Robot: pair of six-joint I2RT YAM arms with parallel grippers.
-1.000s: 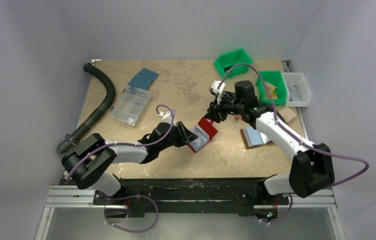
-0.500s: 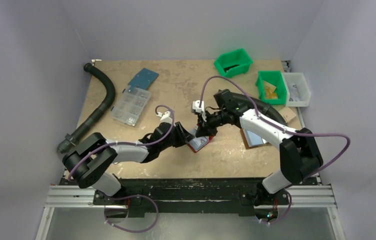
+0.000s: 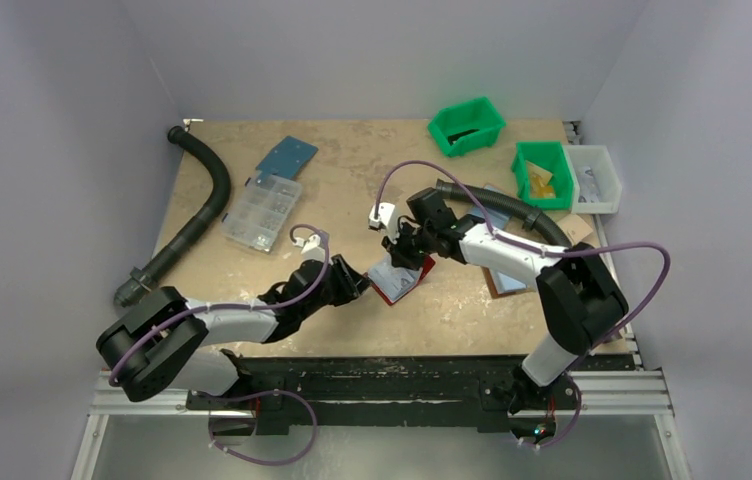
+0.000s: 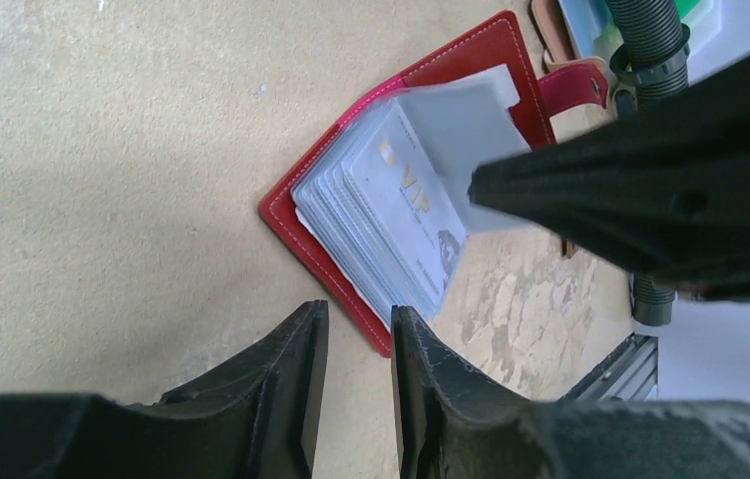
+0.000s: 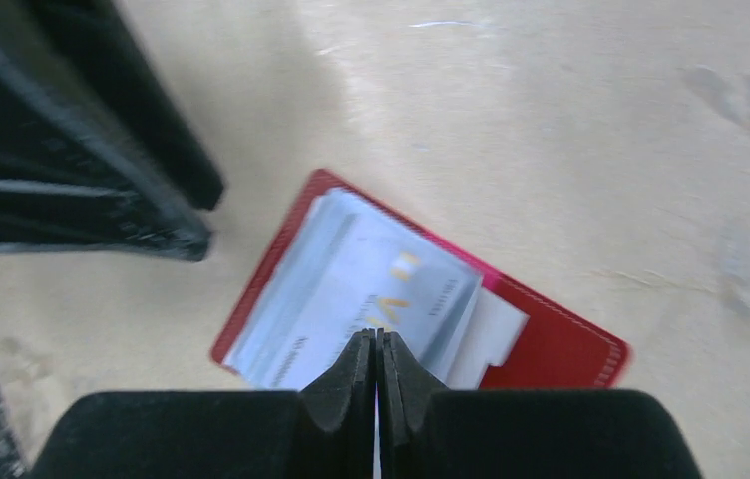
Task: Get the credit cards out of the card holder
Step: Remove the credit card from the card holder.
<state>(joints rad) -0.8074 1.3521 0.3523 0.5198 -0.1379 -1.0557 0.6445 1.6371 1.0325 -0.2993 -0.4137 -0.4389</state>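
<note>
Top view, holder: the card holder (image 3: pixel 399 280) lies spread open on the table (image 3: pixel 352 170) between the two arms. A second ago it already lay there, its red cover raised, with the left gripper at its left side.
Top view, right arm: a second ago it was just beyond the holder's far edge. Now the right gripper (image 3: pixel 404 257) sits over the holder's far edge.
Top view, left arm: the left gripper (image 3: pixel 356 284) has drawn back a little and now sits just beside the holder's left corner.
Left wrist view, fingers: the left gripper (image 4: pixel 356 321) has its fingers a narrow gap apart, nothing between them, just short of the holder's (image 4: pixel 286 205) near edge.
Left wrist view, cards: the credit cards (image 4: pixel 391 215) are a fanned pale stack inside the holder, the top one lettered in gold. One pale sleeve (image 4: pixel 456 100) stands lifted off the stack where the right gripper's (image 4: pixel 481 187) tip meets it.
Right wrist view, fingers: the right gripper (image 5: pixel 376 341) is pressed together directly above the stack (image 5: pixel 371 269) in the holder (image 5: pixel 561 344) — whether a sleeve or card edge is pinched cannot be told.
Meaning: the holder has stayed on the table, the left gripper has drawn back from it, and the right arm has closed in for a first pull. No card shows outside it yet, so the task is likely near its start.
</note>
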